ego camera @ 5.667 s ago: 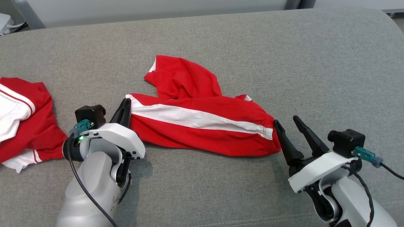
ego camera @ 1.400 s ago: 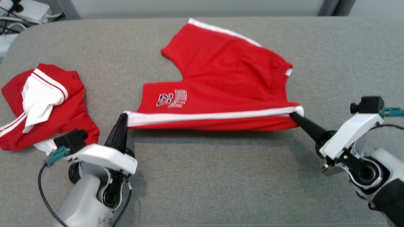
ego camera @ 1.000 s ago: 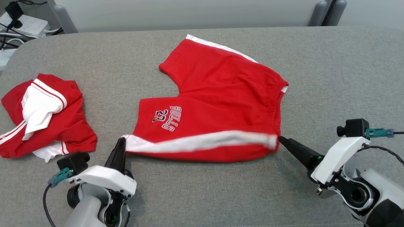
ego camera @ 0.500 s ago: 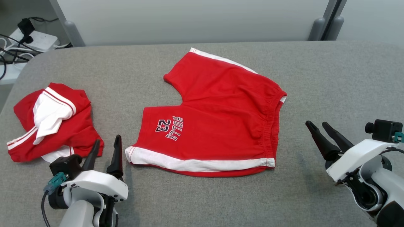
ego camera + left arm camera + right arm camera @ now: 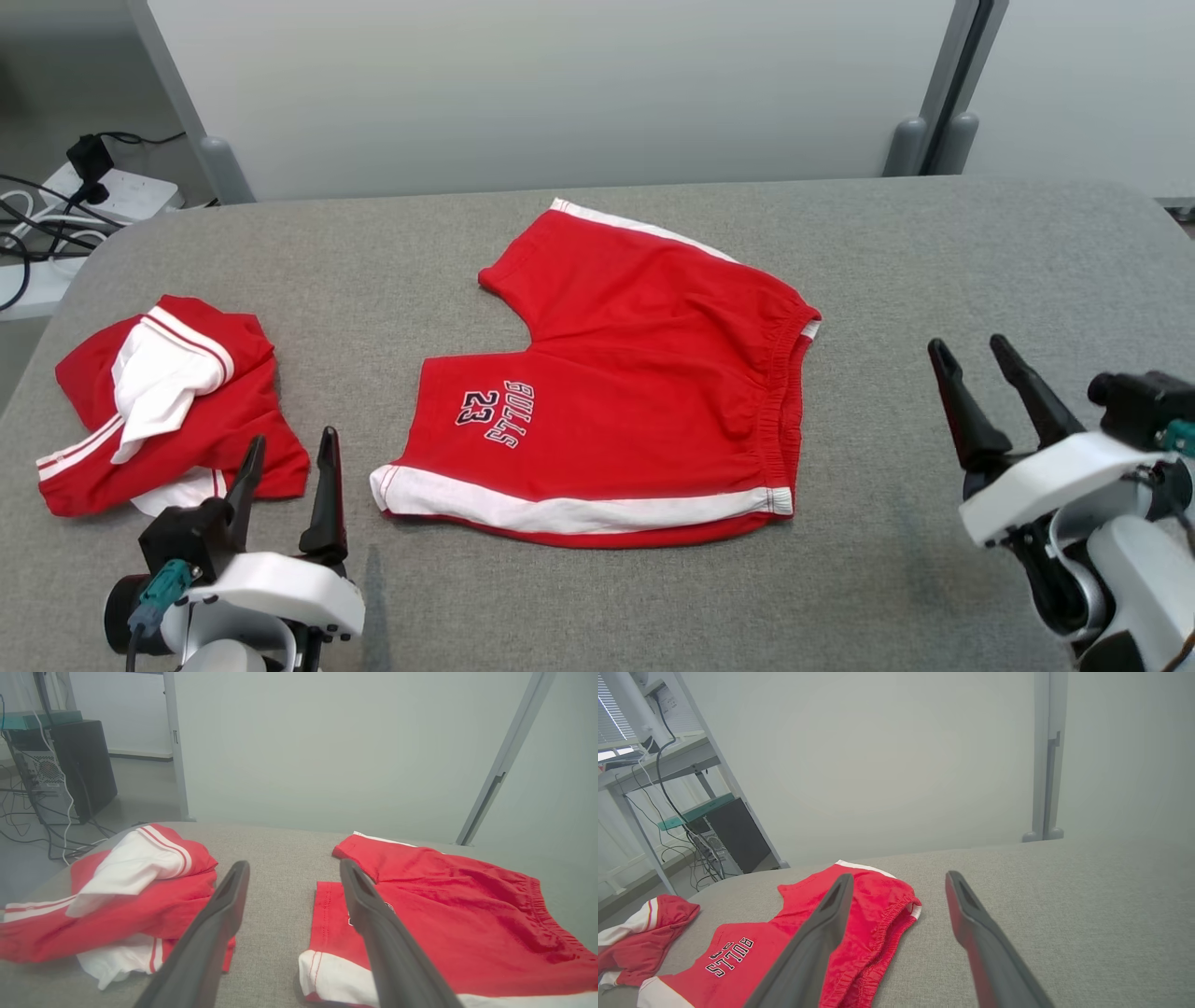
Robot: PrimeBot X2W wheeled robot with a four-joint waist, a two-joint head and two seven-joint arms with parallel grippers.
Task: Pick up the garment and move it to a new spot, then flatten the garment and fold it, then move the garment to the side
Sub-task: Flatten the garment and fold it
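- Grey fabric worktop (image 5: 597,607), pale wall panel (image 5: 560,93) behind it.
- Red shorts (image 5: 635,392) lie flat mid-worktop. White stripe runs along the near edge, "BULLS 23" print on the near leg, waistband twd the right.
- L tool (image 5: 291,437): just beside the shorts' near-left hem corner, not touching cloth, fingers spread, nothing held.
- R tool (image 5: 968,343): right of the shorts' waistband, well apart, fingers spread, empty.
- 2nd red/white garment (image 5: 168,401): crumpled, left of the shorts, w/ a gap between them.
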